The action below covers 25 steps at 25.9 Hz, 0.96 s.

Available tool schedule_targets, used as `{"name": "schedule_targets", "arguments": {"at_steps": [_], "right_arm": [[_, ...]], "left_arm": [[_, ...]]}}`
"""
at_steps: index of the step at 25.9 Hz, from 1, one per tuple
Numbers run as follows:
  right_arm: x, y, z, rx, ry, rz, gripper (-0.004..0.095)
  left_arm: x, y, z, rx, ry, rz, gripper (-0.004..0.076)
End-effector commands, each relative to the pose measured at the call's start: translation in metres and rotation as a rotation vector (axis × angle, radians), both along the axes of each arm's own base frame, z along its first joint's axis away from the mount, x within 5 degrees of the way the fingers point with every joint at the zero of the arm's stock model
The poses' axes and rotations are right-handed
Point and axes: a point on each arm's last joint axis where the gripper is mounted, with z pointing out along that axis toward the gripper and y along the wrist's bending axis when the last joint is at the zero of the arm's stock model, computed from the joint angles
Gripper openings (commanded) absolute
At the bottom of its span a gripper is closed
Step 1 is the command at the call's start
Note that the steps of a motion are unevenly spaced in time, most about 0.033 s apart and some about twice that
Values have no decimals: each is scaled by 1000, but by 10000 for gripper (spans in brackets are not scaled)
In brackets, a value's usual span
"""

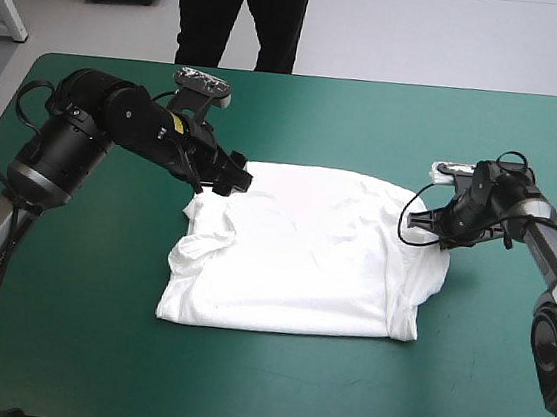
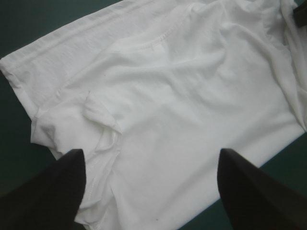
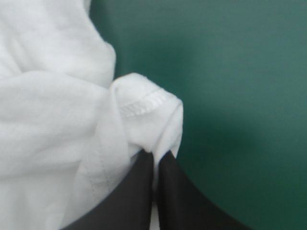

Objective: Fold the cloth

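The white T-shirt lies mid-table as a rough rectangle, its right side folded over and a sleeve bunched at its left edge. My left gripper hovers open above the shirt's far-left corner. In the left wrist view its black fingers stand wide apart over the T-shirt, nothing between them. My right gripper is at the shirt's right edge. In the right wrist view this gripper is all but shut, a hemmed fold of the T-shirt pinched at its tips.
Bare teal-green cover surrounds the shirt, widest toward the near edge and the left side. The table's far edge runs behind both arms.
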Motion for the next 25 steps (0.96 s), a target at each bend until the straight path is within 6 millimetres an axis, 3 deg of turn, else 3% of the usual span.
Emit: {"name": "schedule_targets", "arguments": {"at_steps": [1, 5, 8, 12, 18, 21, 22, 23, 24, 25], "right_arm": [[-7, 0, 66, 38, -182, 35, -17], [-18, 16, 93, 130, -221, 101, -17], [-24, 42, 97, 180, -229, 196, -17], [-19, 73, 76, 146, -197, 291, -17], [-8, 91, 44, 126, -128, 356, 17], [-7, 92, 36, 117, -92, 386, 194], [-8, 92, 37, 117, -87, 393, 356], [-7, 92, 45, 119, -83, 399, 509], [-8, 92, 53, 119, -84, 406, 573], [-11, 91, 75, 117, -111, 419, 633]], "left_arm": [[-15, 6, 21, -22, -47, -6, 544], [-15, 7, 21, -18, -49, -5, 544], [-15, 7, 21, -17, -47, -5, 543], [-15, 6, 21, -18, -42, -7, 543], [-16, 7, 21, -18, -42, -8, 528], [-16, 7, 21, -14, -44, -7, 528], [-16, 7, 21, -11, -46, -8, 528], [-15, 9, 21, 7, -57, -10, 528], [-14, 11, 21, 30, -68, -2, 528], [-15, 16, 23, 65, -95, 18, 528]]}}
